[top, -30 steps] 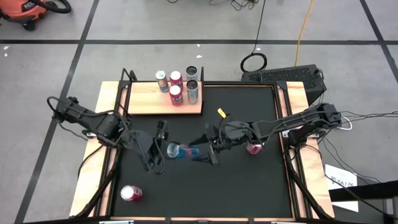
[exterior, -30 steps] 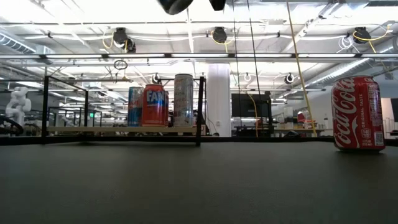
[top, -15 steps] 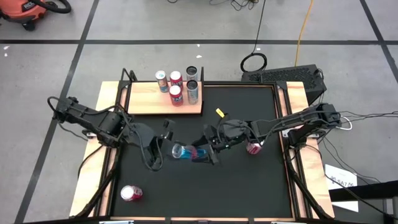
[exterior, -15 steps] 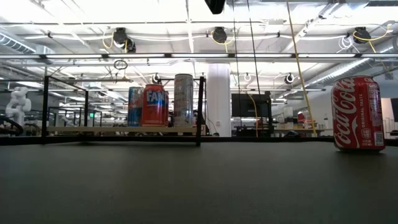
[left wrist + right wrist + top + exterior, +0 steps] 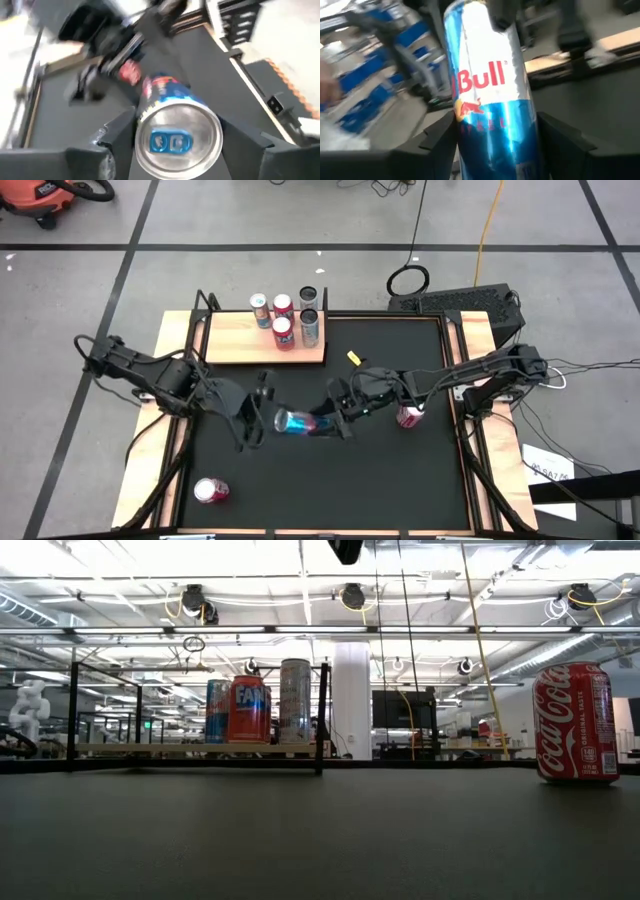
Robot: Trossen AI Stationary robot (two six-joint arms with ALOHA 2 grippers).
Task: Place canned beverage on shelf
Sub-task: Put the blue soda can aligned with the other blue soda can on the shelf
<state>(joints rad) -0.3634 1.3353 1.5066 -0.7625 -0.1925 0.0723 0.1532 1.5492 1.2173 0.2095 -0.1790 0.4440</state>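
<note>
over the black mat [image 5: 400, 470] below the light-brown wooden shelf [image 5: 240, 345], the slim blue-silver can [image 5: 297, 423] is apparently passing between grippers: left gripper closing on it, right gripper still holding.

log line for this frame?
phase: mid-air handover | object: Red Bull can | left gripper: at one end | right gripper: at other end | shelf: five cans

cans [image 5: 284, 319] on shelf [image 5: 240, 343], mat [image 5: 400, 480] beside
</note>
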